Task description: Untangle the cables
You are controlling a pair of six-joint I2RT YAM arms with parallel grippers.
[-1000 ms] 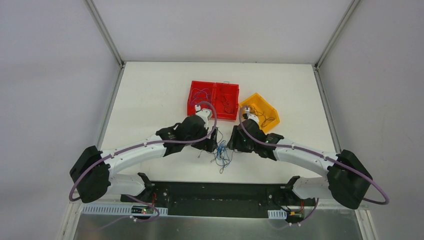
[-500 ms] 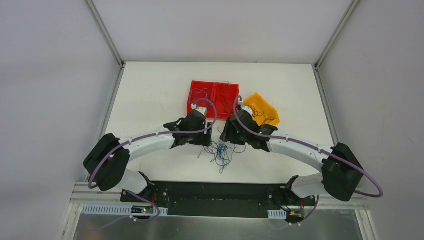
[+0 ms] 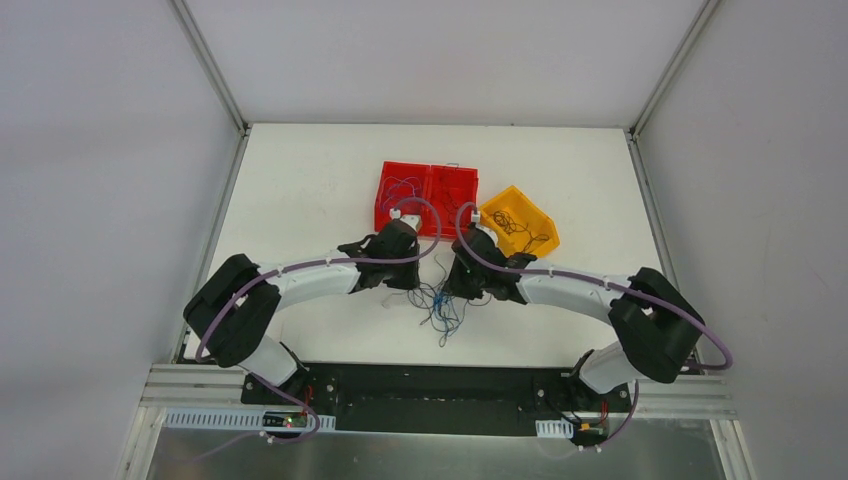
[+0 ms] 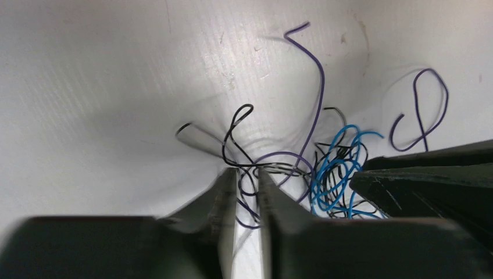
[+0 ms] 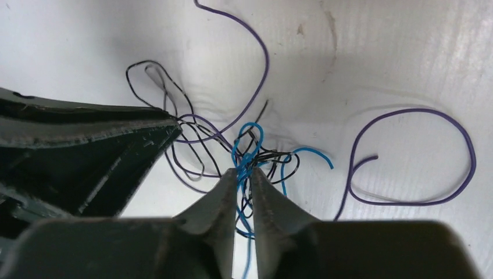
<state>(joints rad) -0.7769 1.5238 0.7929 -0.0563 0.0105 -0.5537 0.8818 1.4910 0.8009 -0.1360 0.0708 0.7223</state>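
The cables [image 3: 441, 306] lie in a tangle of blue, purple and black wires on the white table between my two arms. My left gripper [image 3: 414, 284] is down at the tangle's left side. In the left wrist view its jaws [image 4: 247, 173] stand a narrow slit apart, with black and purple strands [image 4: 250, 197] caught between them. My right gripper [image 3: 457, 288] is at the tangle's right side, and its jaws [image 5: 244, 173] pinch the blue strands [image 5: 249, 145]. A loose purple loop [image 5: 418, 157] lies apart to one side.
A red two-part bin [image 3: 426, 178] and a yellow bin [image 3: 500, 212] stand just behind the grippers, each with a few wires inside. The two gripper heads are very close together: the right one's black body [image 4: 430, 186] fills the left wrist view's right edge.
Both arms have reached forward and down onto the tangle. Both sets of jaws have closed from wide to a narrow slit round strands.
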